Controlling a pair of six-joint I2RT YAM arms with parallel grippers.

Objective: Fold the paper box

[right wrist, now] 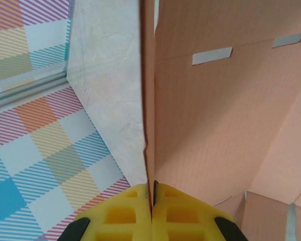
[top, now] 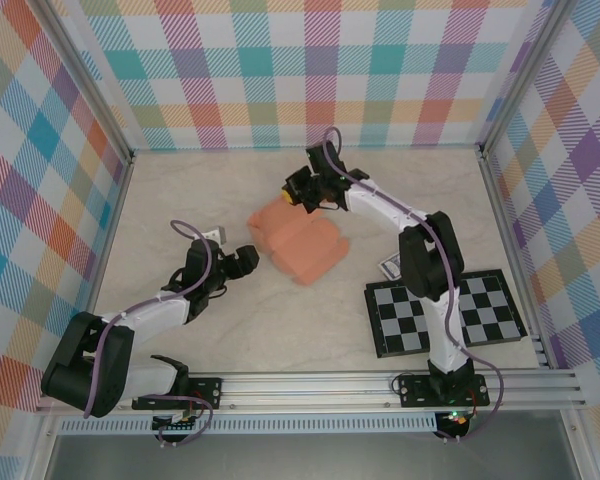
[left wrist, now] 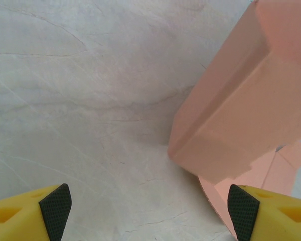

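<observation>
Left gripper [top: 245, 260]: just left of the paper box [top: 300, 245], low over the tabletop [top: 210, 190]. In the left wrist view the left gripper [left wrist: 150, 208] is spread wide, its black pads [left wrist: 55, 207] on yellow fingers well apart with bare tabletop [left wrist: 90, 100] between them. It holds nothing. The right-hand pad sits just beside a flat flap of the box; contact cannot be confirmed.

Paper box: salmon-orange card, lying near the middle of the tabletop and partly formed. In the left wrist view a creased, raised body of the paper box [left wrist: 241, 100] stands above flat flaps. Its surfaces are plain, with no print legible.

Right gripper [top: 302, 190]: at the far edge of the box. In the right wrist view the right gripper [right wrist: 153, 193] has its yellow fingers pressed together, pinching a thin upright panel of the paper box [right wrist: 215, 125] edge-on. Two narrow slots [right wrist: 212, 55] cut through the card beside that panel.

Right of the box: a small white tag [top: 390, 268] by the right arm, its marking too small to read. Beyond it lies a black-and-white checkered board [top: 445, 312], well apart from the box.
</observation>
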